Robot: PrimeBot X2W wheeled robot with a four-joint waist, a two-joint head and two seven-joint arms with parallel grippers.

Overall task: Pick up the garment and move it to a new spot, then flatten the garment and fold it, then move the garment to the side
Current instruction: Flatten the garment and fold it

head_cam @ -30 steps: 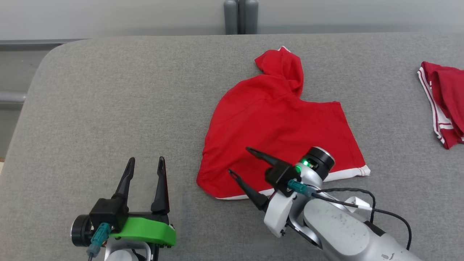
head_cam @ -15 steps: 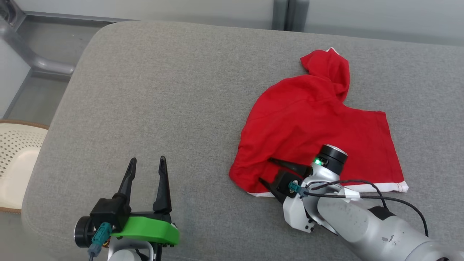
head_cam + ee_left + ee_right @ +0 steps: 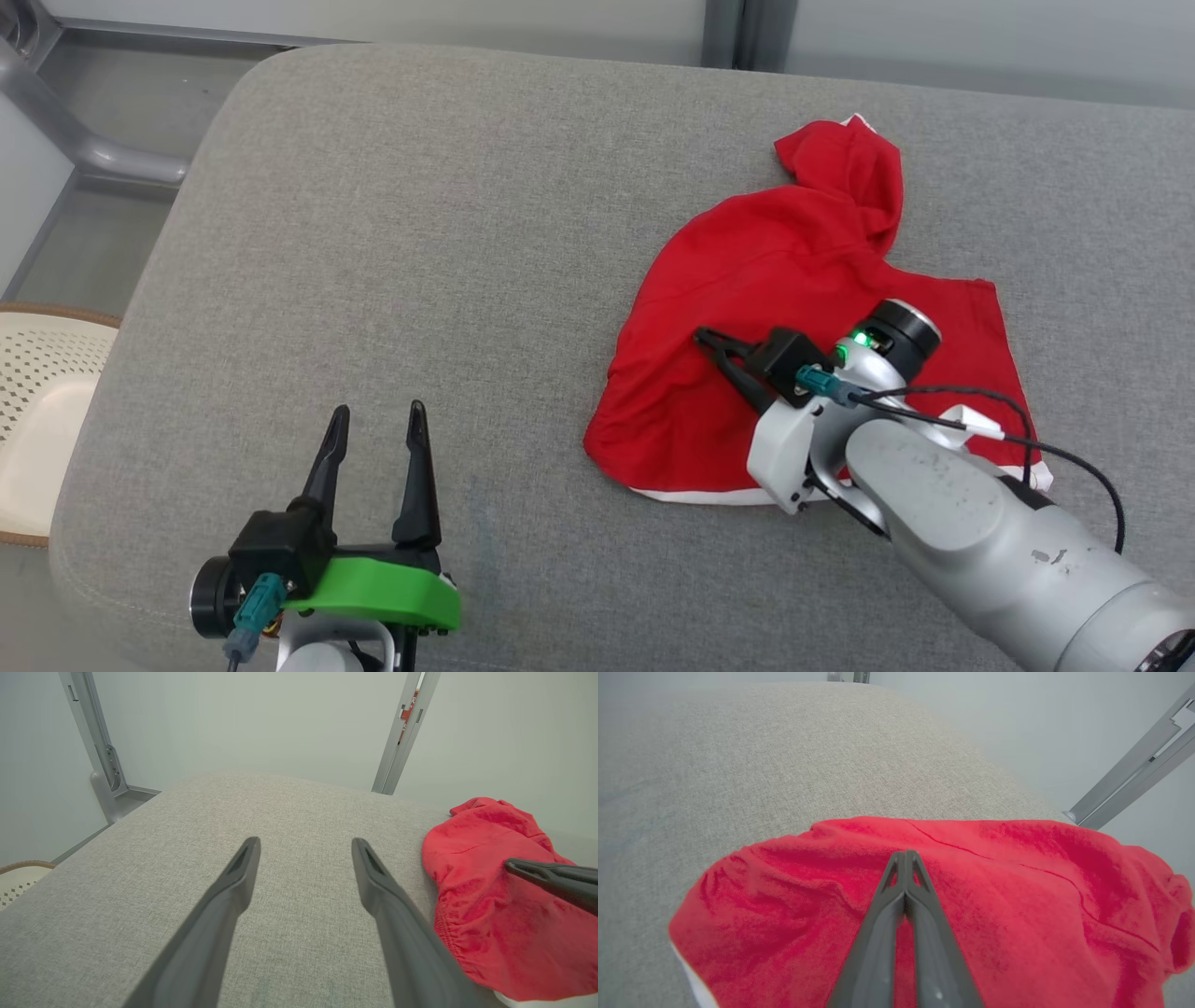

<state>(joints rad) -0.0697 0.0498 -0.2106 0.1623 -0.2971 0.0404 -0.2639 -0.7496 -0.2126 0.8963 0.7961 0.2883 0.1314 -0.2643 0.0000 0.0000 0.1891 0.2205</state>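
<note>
A red garment [image 3: 803,280] with a white hem lies rumpled on the grey padded table [image 3: 420,233], right of centre. My right gripper [image 3: 702,334] is shut, its fingers pressed together and lying over the garment's left half. In the right wrist view the right gripper [image 3: 904,853] has its closed tips down on the red garment [image 3: 1017,896], and no fold of cloth shows between them. My left gripper [image 3: 376,411] stands open over bare table at the lower left, well apart from the garment. The left wrist view shows the left gripper [image 3: 304,842] open, the garment [image 3: 486,905] at right.
A cream perforated basket [image 3: 37,401] sits off the table's left edge, low down. A grey metal frame [image 3: 93,159] runs past the far left corner. The table's rounded left edge lies close to my left arm.
The head camera has swung left. My right gripper has moved further over the garment and gone from open to shut. The left gripper has swung left with it and stayed open.
</note>
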